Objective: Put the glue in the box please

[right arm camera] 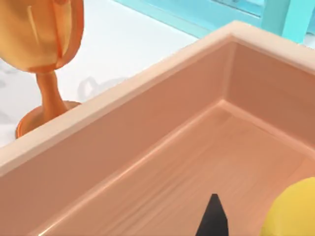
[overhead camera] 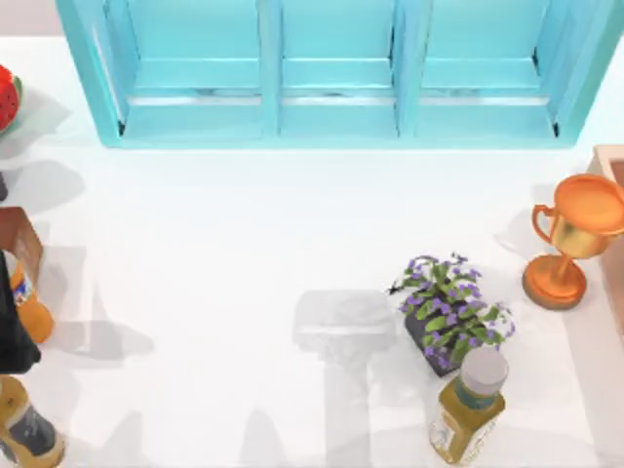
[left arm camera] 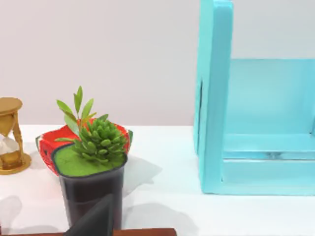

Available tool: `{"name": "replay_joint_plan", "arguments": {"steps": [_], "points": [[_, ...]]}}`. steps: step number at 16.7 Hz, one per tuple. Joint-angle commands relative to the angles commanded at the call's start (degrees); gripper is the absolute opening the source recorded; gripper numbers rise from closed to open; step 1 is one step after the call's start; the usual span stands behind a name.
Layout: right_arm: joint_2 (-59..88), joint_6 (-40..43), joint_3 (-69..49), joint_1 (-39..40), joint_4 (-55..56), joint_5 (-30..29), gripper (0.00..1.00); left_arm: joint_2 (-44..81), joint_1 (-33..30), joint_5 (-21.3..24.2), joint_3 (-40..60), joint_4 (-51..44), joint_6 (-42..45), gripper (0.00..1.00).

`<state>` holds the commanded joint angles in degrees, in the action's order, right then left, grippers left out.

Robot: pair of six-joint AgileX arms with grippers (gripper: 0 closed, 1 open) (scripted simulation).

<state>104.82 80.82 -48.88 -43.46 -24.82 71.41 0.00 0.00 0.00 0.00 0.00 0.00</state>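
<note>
Right gripper (right arm camera: 214, 222): low over the wooden tray (right arm camera: 147, 147), right of the box (overhead camera: 331, 122), probably searching it; grip cannot be told.
Glue: perhaps the yellow rounded thing (right arm camera: 291, 211) in that tray; unsure.
Left gripper (left arm camera: 93, 221): parked left of the box, beside the potted succulent (left arm camera: 96, 147); grip cannot be told.
Box: farthest back, its compartments open towards the arms.

Top view looks down on the table (overhead camera: 244, 273) at a slant; both wrist views sit low, sharing the box (overhead camera: 331, 88)

Painted turquoise wooden box (overhead camera: 331, 97) with a soft sheen ahead of me, smooth matt white table (overhead camera: 244, 253), glossy orange metallic-looking trophy (overhead camera: 575, 239), pale smooth wooden tray (right arm camera: 162, 162) with visible grain under my right wrist, shiny gold hourglass (left arm camera: 11, 135), dark glossy pot (left arm camera: 91, 194)
</note>
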Motion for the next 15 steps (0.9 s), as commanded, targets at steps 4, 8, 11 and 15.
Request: {"name": "replay_joint_plan", "arguments": {"steps": [4,8,11,15], "points": [[0.0,0.0,0.0,0.0,0.0,0.0,0.60,0.0,0.0,0.0,0.0,0.0,0.0,1.00],[0.0,0.0,0.0,0.0,0.0,0.0,0.90,0.0,0.0,0.0,0.0,0.0,0.0,1.00],[0.0,0.0,0.0,0.0,0.0,0.0,1.00,0.0,0.0,0.0,0.0,0.0,0.0,1.00],[0.0,0.0,0.0,0.0,0.0,0.0,1.00,0.0,0.0,0.0,0.0,0.0,0.0,1.00]]}}
